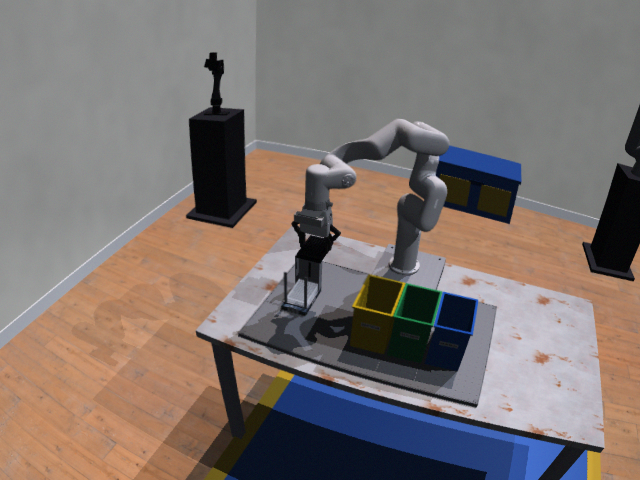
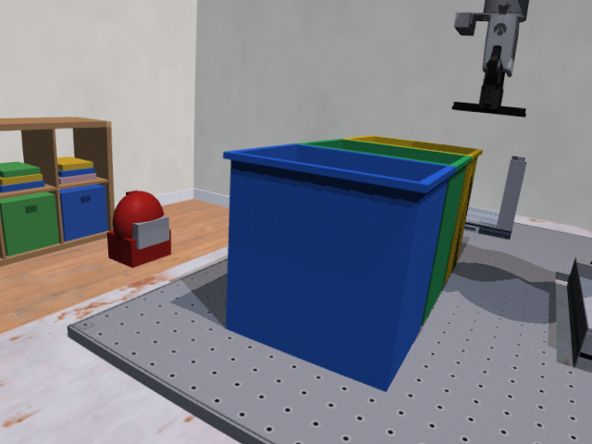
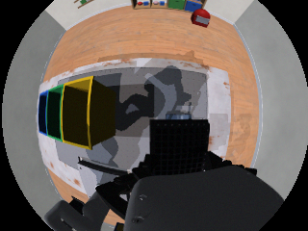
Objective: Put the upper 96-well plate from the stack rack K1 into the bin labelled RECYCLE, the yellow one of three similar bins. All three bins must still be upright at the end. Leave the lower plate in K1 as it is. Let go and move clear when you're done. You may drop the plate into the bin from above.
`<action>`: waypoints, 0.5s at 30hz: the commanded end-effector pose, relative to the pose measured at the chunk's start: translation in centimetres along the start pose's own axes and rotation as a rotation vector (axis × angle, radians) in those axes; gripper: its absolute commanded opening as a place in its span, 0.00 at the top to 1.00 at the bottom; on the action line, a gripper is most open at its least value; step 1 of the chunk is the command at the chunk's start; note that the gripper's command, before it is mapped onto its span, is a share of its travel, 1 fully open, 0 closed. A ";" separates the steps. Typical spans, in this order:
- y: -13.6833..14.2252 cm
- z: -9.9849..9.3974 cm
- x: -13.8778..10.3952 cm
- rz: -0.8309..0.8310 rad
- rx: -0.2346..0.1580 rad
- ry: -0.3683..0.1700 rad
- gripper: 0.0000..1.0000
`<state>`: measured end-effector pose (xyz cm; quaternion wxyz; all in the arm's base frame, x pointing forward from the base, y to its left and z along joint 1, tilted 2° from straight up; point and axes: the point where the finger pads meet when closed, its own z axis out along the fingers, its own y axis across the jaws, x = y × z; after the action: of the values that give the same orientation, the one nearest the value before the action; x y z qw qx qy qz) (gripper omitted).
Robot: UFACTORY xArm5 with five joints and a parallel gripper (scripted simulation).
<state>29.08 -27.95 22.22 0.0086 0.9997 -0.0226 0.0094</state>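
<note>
Three bins show as a yellow [image 1: 376,310], green [image 1: 416,322], blue [image 1: 452,330] row from above, while both the top and side views show the gripper [image 2: 492,103], pointing straight down, clamping the black plate [image 2: 513,111] level above the rack [image 2: 511,195].

Grey walls [image 1: 129,77] meet in a corner at upper left of the top view, above a wooden plank floor [image 1: 103,330]. A black pedestal [image 1: 217,165] stands at upper left; a blue cabinet [image 1: 480,180] sits right of centre. In the exterior view, a wooden shelf unit [image 2: 52,122] at far left holds coloured boxes.
</note>
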 end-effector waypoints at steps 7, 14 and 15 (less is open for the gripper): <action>-2.5 0.0 0.8 0.001 -0.002 0.005 1.00; -4.8 0.1 1.5 0.001 -0.001 0.007 1.00; -5.1 0.1 1.6 0.001 -0.001 0.007 1.00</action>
<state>30.47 -23.87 22.00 0.0081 0.9997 -0.0227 0.0108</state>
